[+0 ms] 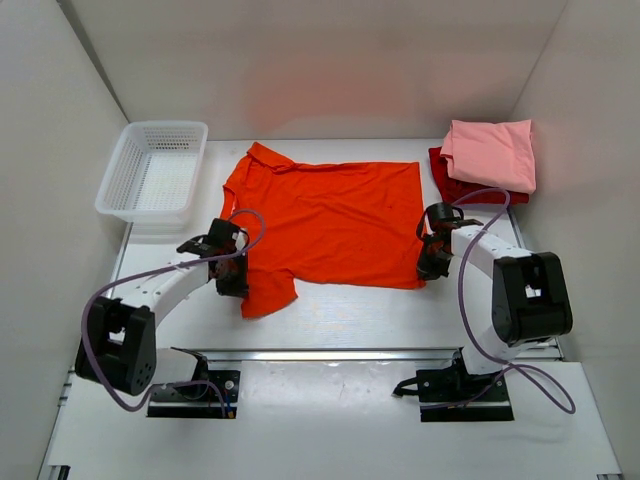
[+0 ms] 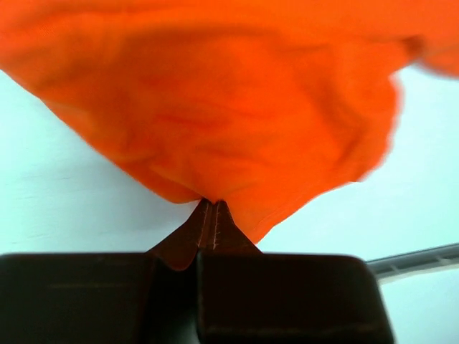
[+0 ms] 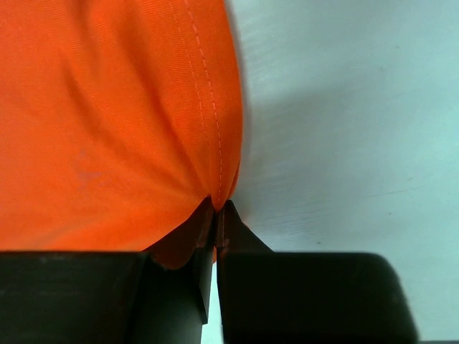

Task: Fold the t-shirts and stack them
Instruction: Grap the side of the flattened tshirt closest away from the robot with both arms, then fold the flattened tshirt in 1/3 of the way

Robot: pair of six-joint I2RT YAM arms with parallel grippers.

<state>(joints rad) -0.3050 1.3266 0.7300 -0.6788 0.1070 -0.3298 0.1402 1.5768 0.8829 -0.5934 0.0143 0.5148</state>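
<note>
Orange t-shirt [image 1: 330, 220] — left gripper [image 1: 233, 284], right gripper [image 1: 432, 268] pinching

No text, label, brand, number or sign can be read anywhere in these views.

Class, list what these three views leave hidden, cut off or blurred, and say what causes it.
1. Top view: dark red shirt mostly covered by the pink shirt.
2. Left wrist view: orange shirt blurred and cut off by the top edge.
3. Right wrist view: only a hemmed edge of the orange shirt shows; the rest lies outside the frame.
</note>
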